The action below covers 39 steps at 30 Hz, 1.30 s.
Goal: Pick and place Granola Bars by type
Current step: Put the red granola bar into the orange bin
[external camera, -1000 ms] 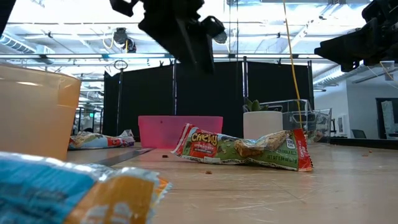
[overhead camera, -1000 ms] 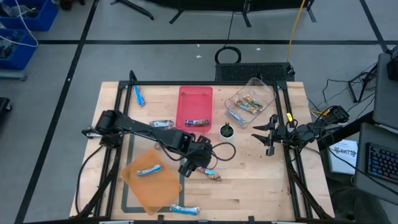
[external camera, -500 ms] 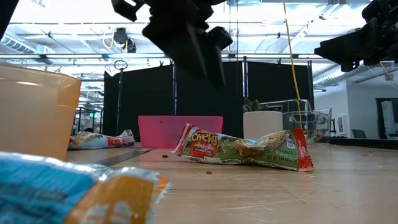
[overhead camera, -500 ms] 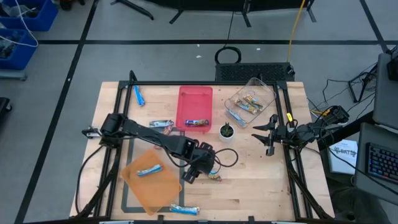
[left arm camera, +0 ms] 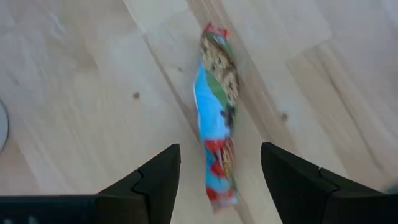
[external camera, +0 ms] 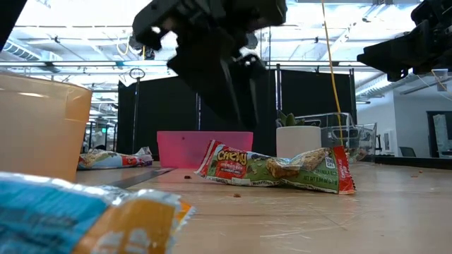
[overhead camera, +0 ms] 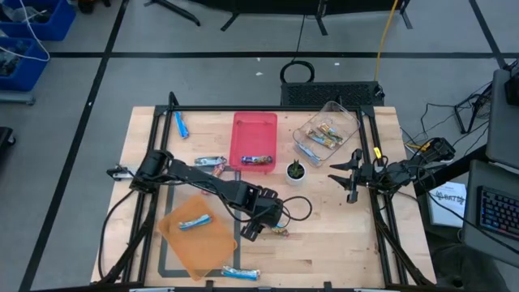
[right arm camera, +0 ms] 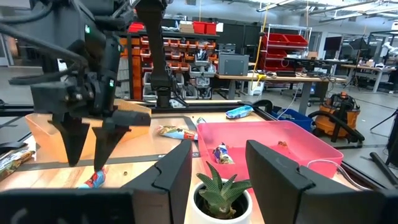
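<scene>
A granola bar [left arm camera: 216,115] in a red, blue and green wrapper lies flat on the wood table, also seen as the bar [overhead camera: 280,230] from above and as the bar [external camera: 275,168] from table height. My left gripper [left arm camera: 221,180] hangs open just above it, pointing steeply down, one finger on either side of the bar's near end, touching nothing. From above the left gripper [overhead camera: 263,225] stands mid-table. My right gripper [overhead camera: 350,175] waits open at the right edge.
A pink tray [overhead camera: 254,130] holds one bar [overhead camera: 258,159]. A clear container [overhead camera: 328,132] holds several bars. An orange tray [overhead camera: 207,243] holds a blue bar [overhead camera: 195,221]. Loose bars lie at the far left [overhead camera: 180,124], mid-left [overhead camera: 211,162] and near edge [overhead camera: 241,273]. A potted plant [overhead camera: 297,171] stands between the grippers.
My left gripper has come down toward the red-and-blue bar and moved a little toward the table's near right, rolling slightly about its own axis. Its fingers have stayed open. The bar has not moved.
</scene>
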Motion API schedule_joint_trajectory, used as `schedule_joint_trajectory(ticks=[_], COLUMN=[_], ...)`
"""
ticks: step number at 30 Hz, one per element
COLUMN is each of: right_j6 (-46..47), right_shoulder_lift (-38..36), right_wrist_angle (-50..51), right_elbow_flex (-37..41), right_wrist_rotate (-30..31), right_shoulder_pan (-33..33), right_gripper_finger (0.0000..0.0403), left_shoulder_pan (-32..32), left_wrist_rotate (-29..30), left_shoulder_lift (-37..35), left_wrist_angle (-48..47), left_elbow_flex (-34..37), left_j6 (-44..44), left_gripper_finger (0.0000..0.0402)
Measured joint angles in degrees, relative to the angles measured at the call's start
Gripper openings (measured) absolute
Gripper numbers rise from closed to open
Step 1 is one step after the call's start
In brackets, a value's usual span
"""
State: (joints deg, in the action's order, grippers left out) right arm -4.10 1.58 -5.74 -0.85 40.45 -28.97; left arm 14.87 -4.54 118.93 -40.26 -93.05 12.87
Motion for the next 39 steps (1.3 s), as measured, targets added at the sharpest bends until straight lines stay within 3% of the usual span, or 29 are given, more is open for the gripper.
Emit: schedule_joint_trajectory(ticks=[20, 31, 35, 39], right_j6=[0.0, 0.0, 0.0, 0.0], right_shoulder_lift=[0.7, 0.7, 0.7, 0.7], right_wrist_angle=[0.0, 0.0, 0.0, 0.0], right_elbow_flex=[0.0, 0.0, 0.0, 0.0], right_wrist_rotate=[0.0, 0.0, 0.0, 0.0], right_shoulder_pan=[0.0, 0.0, 0.0, 0.0], right_gripper_finger=[0.0142, 0.0142, 0.0142, 0.0142], left_shoulder_pan=[-0.8, -0.8, -0.8, -0.9], left_wrist_rotate=[-0.1, -1.4, -1.4, -1.5], left_shoulder_lift=[6.3, 6.5, 6.5, 6.5], left_wrist_angle=[-0.2, 0.9, 1.1, 1.1], left_elbow_flex=[0.1, 0.1, 0.1, 0.1], left_j6=[-1.2, -1.2, -1.6, -2.6], left_gripper_finger=[0.0228, 0.0226, 0.0187, 0.0103])
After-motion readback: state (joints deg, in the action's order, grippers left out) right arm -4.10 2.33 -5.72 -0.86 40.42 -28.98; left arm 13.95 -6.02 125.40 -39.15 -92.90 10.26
